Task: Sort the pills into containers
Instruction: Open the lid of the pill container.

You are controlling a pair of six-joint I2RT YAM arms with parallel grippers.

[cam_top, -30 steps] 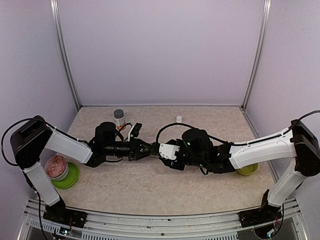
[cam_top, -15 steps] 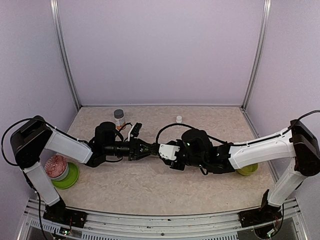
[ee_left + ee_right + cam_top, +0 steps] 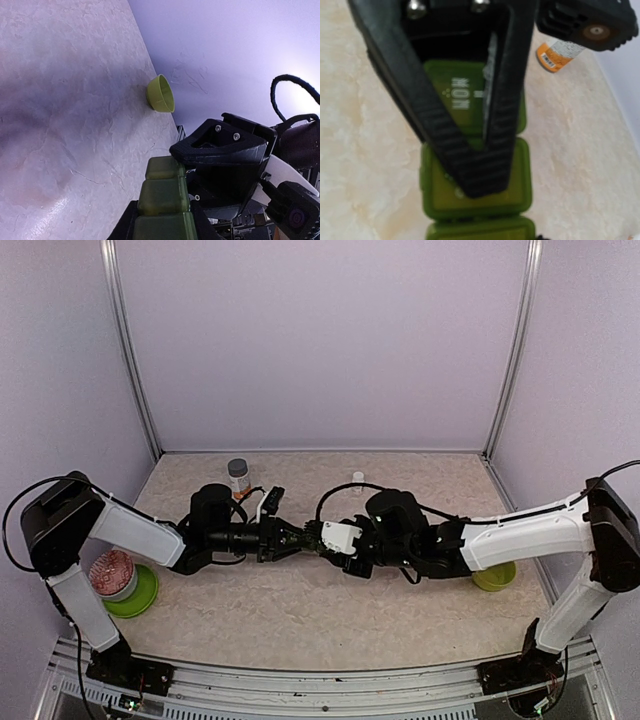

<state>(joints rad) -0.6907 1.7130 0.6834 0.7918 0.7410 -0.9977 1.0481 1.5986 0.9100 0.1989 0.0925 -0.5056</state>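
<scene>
Since a second ago, the right arm has shifted a little toward the back wall, and its wrist now stands tight against the tip of the left arm. More of the lime-green bowl point(image 3: 495, 578) shows beside its forearm. Left arm and the objects on the table point(image 3: 300, 625) are where they were.

The left gripper point(image 3: 303, 537) is clamped on the pill box point(image 3: 164, 195), an olive-green strip of joined square compartments, and holds it by one end above the middle of the table. The free end of the strip points at the right gripper point(image 3: 322, 537).

In the right wrist view one hollow black finger of the left gripper comes to a point over the lid marked MON and the lid next to it. The picture is blurred, so I cannot tell whether the right gripper's own fingers pinch a lid edge.

A pill bottle point(image 3: 238, 476) with a grey cap and an orange label stands near the back wall, and a small white object point(image 3: 358, 478) is further right. At the left edge a round container point(image 3: 112, 573) with a pinkish top sits on a lime-green dish point(image 3: 140, 598).
</scene>
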